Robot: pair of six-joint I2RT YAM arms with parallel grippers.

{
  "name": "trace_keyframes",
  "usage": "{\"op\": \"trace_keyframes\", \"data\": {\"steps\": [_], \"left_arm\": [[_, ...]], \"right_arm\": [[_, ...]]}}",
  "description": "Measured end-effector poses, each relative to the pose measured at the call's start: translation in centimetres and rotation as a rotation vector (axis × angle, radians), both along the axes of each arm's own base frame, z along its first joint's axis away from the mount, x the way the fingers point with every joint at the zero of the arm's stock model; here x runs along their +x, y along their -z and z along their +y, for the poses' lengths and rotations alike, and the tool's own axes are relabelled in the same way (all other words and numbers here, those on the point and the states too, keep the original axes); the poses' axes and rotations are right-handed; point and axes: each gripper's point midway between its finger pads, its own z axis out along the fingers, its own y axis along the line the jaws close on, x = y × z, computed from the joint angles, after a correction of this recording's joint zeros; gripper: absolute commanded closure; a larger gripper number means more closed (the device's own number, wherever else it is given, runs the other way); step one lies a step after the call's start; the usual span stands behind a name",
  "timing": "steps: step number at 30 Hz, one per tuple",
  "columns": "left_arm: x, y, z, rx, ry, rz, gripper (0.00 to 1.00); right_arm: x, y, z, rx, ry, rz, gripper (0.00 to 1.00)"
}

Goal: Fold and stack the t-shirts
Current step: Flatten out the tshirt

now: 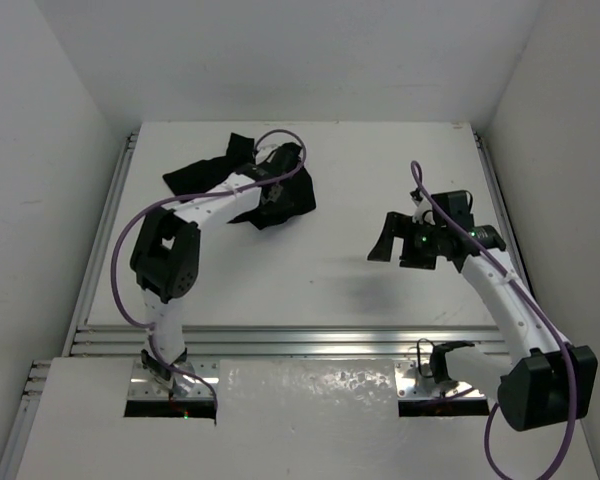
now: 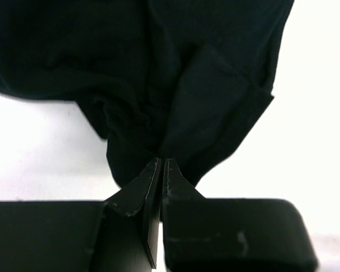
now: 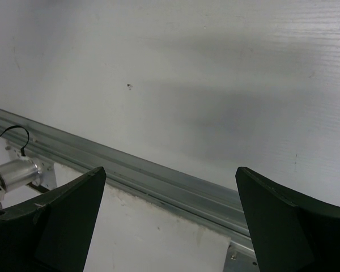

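The black t-shirt [image 1: 298, 200] lies crumpled at the back left of the white table [image 1: 330, 280]. My left gripper [image 1: 268, 197] reaches over it and is shut on a bunched fold of the cloth. In the left wrist view the fingertips [image 2: 161, 160] are pressed together at the lower edge of the t-shirt [image 2: 158, 68], which fills the upper part of that view. No neck label shows. My right gripper [image 1: 390, 245] is open and empty, held above the right side of the table, apart from the shirt. Its jaws [image 3: 170, 170] stand wide apart over bare table.
An aluminium rail [image 1: 280, 342] runs along the table's near edge and also shows in the right wrist view [image 3: 158, 175]. White walls close in the left, right and back sides. Purple cables loop off both arms.
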Motion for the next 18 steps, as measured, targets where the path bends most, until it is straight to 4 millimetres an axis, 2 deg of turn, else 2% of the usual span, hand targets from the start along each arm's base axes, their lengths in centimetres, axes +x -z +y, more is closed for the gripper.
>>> {"op": "trace_keyframes", "data": {"steps": [3, 5, 8, 10, 13, 16, 18], "left_arm": [[-1.7, 0.1, -0.6, -0.005, 0.002, 0.013, 1.0], [-3.2, -0.6, -1.9, -0.026, 0.015, 0.007, 1.0], [-6.6, -2.7, -5.2, -0.098, 0.053, -0.024, 1.0], [-9.4, -4.4, -8.0, -0.164, 0.086, -0.049, 1.0], [-13.9, -6.8, -13.2, -0.304, 0.144, -0.087, 1.0], [-18.1, -7.4, -18.0, -0.434, 0.204, -0.082, 1.0], [-20.1, -6.8, -20.3, -0.461, 0.237, -0.047, 0.66]], "right_arm": [[0.2, 0.0, 0.8, 0.027, -0.027, 0.005, 0.01], [0.5, 0.3, 1.6, 0.037, -0.048, 0.017, 0.01], [1.2, 1.3, 2.7, 0.038, -0.071, 0.041, 0.01], [1.5, 1.6, 2.7, 0.027, -0.059, 0.05, 0.01], [2.8, 0.9, 1.2, -0.032, 0.01, 0.03, 0.01], [5.1, -0.8, -2.6, -0.074, 0.157, -0.014, 0.01], [6.0, -1.7, -5.7, -0.115, 0.265, -0.037, 0.01]]}}
